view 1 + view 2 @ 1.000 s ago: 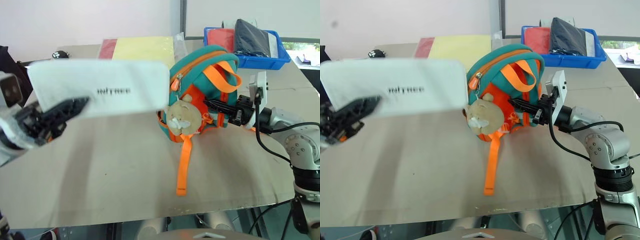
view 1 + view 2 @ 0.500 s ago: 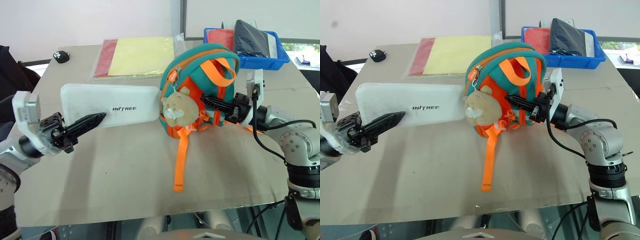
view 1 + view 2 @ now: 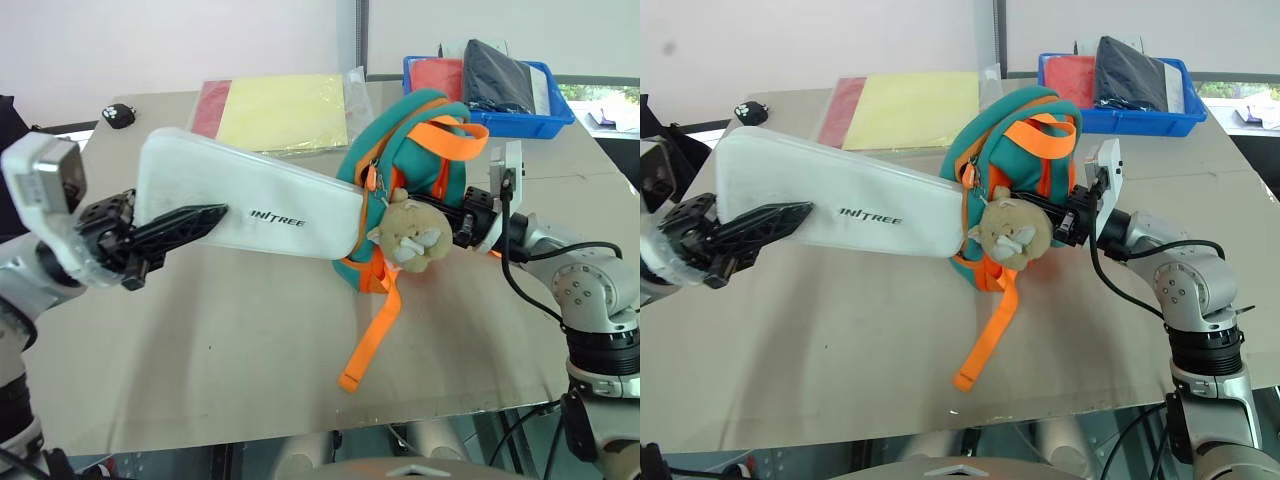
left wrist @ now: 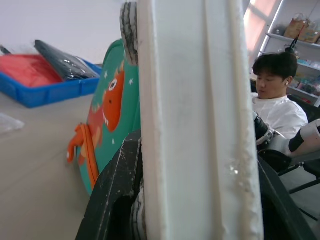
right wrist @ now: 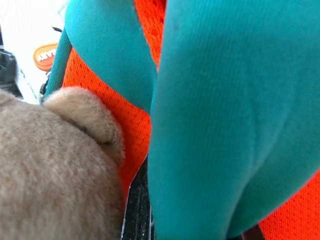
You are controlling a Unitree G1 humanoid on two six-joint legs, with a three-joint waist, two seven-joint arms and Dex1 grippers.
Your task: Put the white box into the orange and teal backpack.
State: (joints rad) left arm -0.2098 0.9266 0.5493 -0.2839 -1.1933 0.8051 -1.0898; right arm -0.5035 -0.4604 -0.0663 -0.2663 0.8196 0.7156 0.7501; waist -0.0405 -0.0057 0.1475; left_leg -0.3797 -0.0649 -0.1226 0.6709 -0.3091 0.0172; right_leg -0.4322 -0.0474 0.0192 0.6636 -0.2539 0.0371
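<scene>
Head view: blue bin [image 3: 560, 115] behind backpack [image 3: 420, 130].

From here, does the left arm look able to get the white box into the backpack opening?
Probably yes: the left gripper holds the white box, whose far end already meets the backpack at its zipper, while the right gripper steadies it.

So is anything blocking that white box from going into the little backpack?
Nothing visible does. The white box, held by the left gripper, already has its far end at the backpack; the plush hangs just to the right of it.
</scene>
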